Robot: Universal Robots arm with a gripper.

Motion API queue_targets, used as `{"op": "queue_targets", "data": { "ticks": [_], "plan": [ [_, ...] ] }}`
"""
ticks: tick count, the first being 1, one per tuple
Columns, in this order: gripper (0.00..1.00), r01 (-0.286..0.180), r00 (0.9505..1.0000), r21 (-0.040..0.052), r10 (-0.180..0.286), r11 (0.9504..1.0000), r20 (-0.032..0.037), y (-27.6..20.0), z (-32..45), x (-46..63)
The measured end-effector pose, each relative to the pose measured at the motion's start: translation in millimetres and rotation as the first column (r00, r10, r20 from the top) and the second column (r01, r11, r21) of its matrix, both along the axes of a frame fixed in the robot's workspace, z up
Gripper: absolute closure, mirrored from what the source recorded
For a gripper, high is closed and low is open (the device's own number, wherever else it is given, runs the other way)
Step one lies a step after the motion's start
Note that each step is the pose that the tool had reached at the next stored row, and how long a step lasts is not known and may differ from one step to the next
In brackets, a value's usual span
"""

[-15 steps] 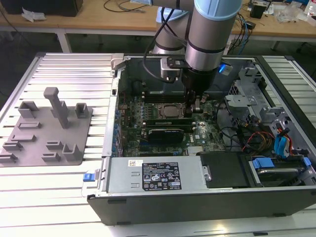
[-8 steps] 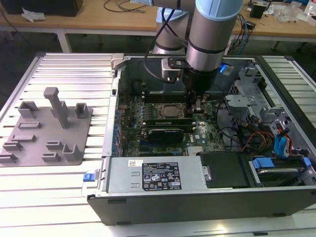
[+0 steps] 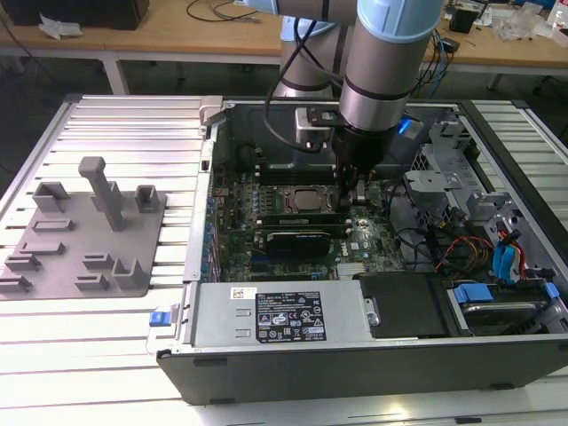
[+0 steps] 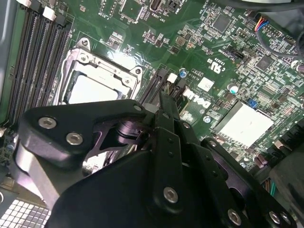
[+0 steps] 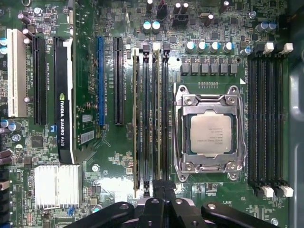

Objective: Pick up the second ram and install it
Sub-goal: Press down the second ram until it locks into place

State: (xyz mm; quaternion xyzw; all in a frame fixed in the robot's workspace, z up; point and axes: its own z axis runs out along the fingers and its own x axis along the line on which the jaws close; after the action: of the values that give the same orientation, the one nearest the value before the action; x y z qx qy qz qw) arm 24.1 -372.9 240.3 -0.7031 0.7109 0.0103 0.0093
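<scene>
One gripper sits atop the second ram.

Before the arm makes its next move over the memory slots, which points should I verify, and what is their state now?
1. Gripper above the memory slots beside the CPU socket: ok.
2. Second ram standing in a slot, in line with the gripper: ok.
3. Second ram fully seated: cannot tell.
4. Slot latches closed: cannot tell.
5. Graphics card apart from the gripper: ok.
</scene>
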Motion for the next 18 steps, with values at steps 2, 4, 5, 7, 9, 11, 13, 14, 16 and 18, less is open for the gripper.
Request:
{"op": "queue_targets", "data": {
  "ticks": [2, 4, 5, 7, 9, 11, 13, 14, 16, 18],
  "plan": [
    [0.92, 0.000, 1.0000, -0.0001, 0.000, 1.0000, -0.0001, 0.0, -1.5, 0.2],
    [0.92, 0.001, 1.0000, -0.0002, -0.001, 1.0000, 0.0000, 0.0, -2.0, 0.8],
    [0.92, 0.002, 1.0000, 0.0003, -0.002, 1.0000, 0.0001, 0.1, -3.2, 0.9],
    [0.92, 0.002, 1.0000, -0.0003, -0.002, 1.0000, -0.0001, 0.0, -5.0, 0.9],
    [0.92, 0.002, 1.0000, -0.0001, -0.002, 1.0000, 0.0000, 0.0, -7.9, 0.9],
    [0.92, 0.002, 1.0000, -0.0004, -0.002, 1.0000, -0.0001, -0.1, -8.4, 0.9],
    [0.92, 0.002, 1.0000, -0.0004, -0.002, 1.0000, -0.0001, 0.0, -9.6, 0.9],
    [0.92, 0.002, 1.0000, -0.0003, -0.002, 1.0000, -0.0001, -0.1, -9.7, 0.9],
    [0.92, 0.002, 1.0000, -0.0008, -0.002, 1.0000, -0.0002, -0.1, -11.5, 0.9],
    [0.92, 0.002, 1.0000, -0.0002, -0.002, 1.0000, -0.0001, 0.0, -11.9, 0.9]
  ]
}}
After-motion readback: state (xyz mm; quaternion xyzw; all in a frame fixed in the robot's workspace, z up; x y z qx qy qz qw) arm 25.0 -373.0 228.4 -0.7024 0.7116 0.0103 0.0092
